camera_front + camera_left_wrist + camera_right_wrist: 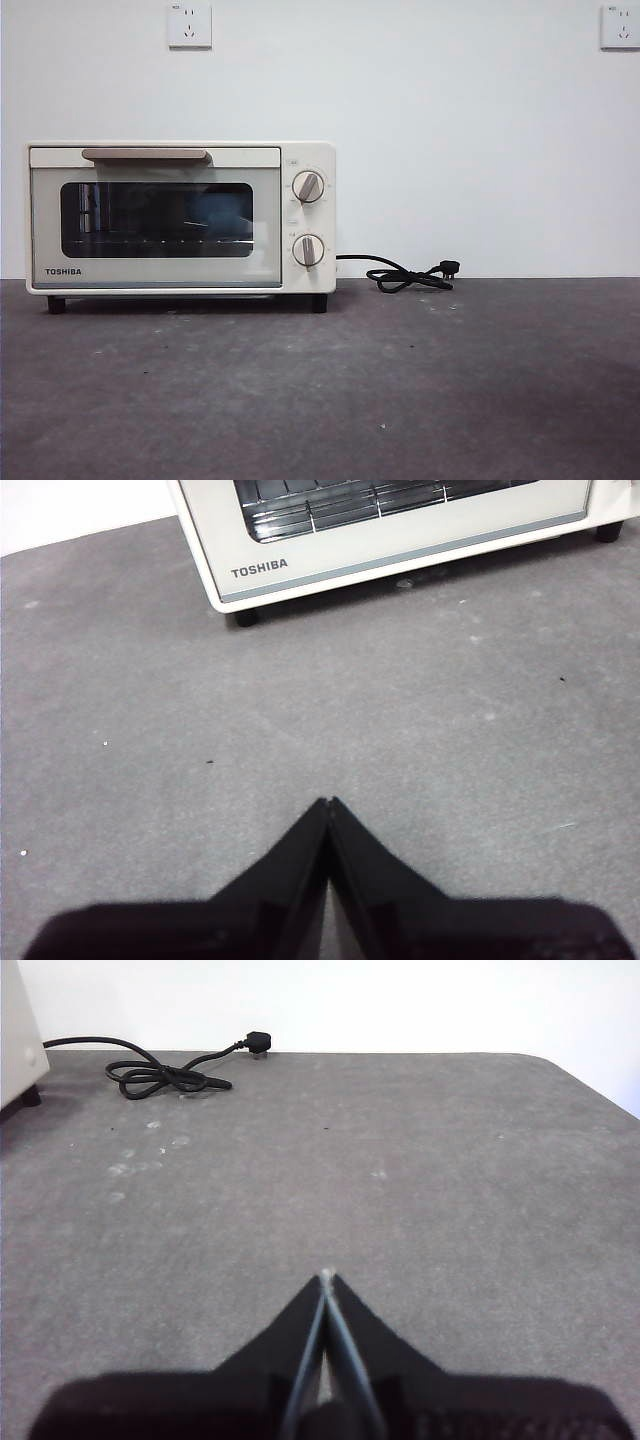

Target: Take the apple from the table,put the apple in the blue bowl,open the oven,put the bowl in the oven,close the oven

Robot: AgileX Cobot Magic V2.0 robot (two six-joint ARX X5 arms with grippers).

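The cream-white Toshiba oven [180, 218] stands at the back left of the dark grey table [400, 390], its door closed. Through the dark glass a faint blue shape [222, 210] shows inside; I cannot tell what it is. The apple and the blue bowl are not in plain view. My left gripper [329, 802] is shut and empty above bare table in front of the oven [400, 530]. My right gripper [326, 1278] is shut and empty over the table's right half. Neither arm shows in the front view.
The oven's black cord [410, 273] lies coiled to its right near the wall, also in the right wrist view as the cord [160, 1072]. Two wall sockets [189, 25] sit high on the white wall. The table's right edge [590, 1090] runs near the right arm.
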